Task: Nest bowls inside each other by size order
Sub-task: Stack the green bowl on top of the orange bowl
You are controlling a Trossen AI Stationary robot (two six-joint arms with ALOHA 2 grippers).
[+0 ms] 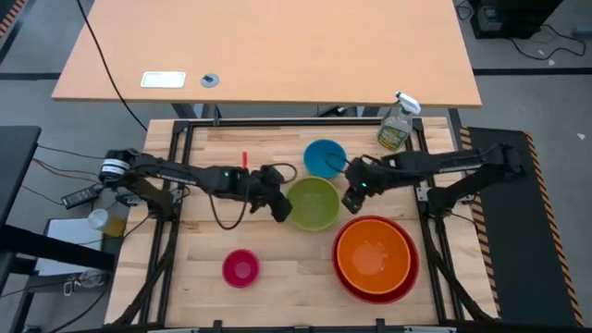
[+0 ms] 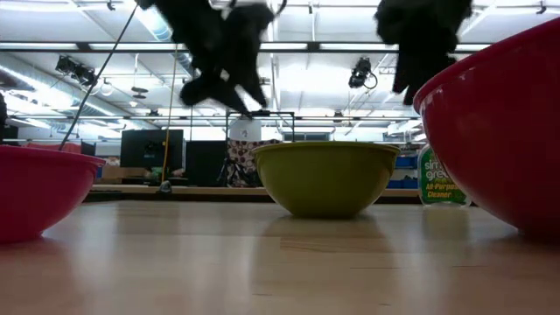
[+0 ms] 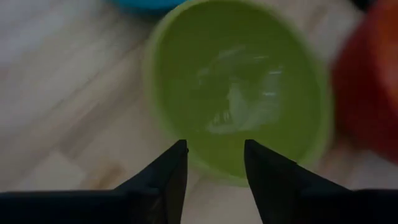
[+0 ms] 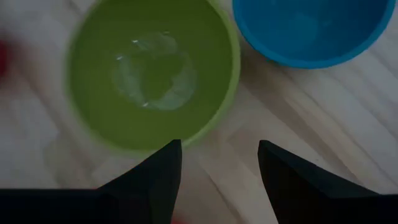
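The green bowl (image 1: 312, 203) stands on its base at the table's middle, and it also shows in the low view (image 2: 325, 178). The blue bowl (image 1: 325, 158) stands just behind it. The orange bowl (image 1: 373, 254) sits nested inside the red bowl (image 1: 407, 277) at the near right. The pink bowl (image 1: 240, 268) stands alone at the near left. My left gripper (image 3: 214, 155) is open and hovers above the green bowl's left rim (image 3: 205, 167). My right gripper (image 4: 219, 155) is open and hovers over the table just right of the green bowl (image 4: 149, 74), with the blue bowl (image 4: 311, 28) beyond it.
A clear spray bottle (image 1: 398, 125) stands at the table's far right corner. A red strip is fixed to the left arm. Bare wood (image 1: 296, 277) lies between the pink bowl and the red bowl.
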